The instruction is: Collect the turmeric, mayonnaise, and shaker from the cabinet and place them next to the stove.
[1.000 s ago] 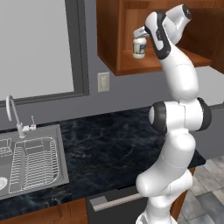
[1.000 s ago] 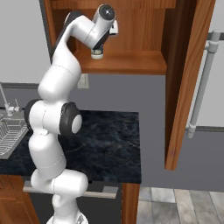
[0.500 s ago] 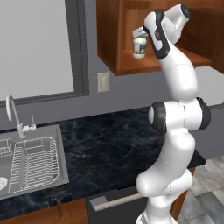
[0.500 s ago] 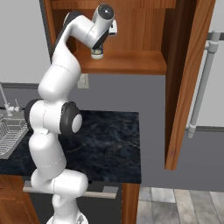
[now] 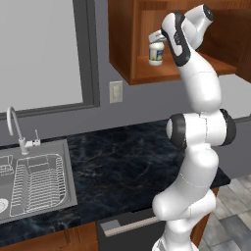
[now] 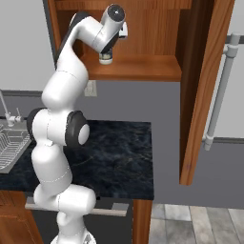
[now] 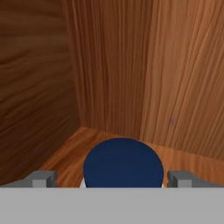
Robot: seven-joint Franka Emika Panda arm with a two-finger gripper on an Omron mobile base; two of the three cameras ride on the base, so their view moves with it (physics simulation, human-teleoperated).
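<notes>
My pincer [image 7: 112, 179] stands spread wide on both sides of the squat white mayonnaise jar with the dark blue lid [image 5: 156, 53], on the reddish-brown wall cabinet's [image 5: 122, 44] shelf; next, I judge, I close and lift.

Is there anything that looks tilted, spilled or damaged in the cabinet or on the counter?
Nothing stands out. The mayonnaise stands upright on the cabinet shelf floor, lid on, with the open gripper straddling it. The counter and sink look tidy.
</notes>
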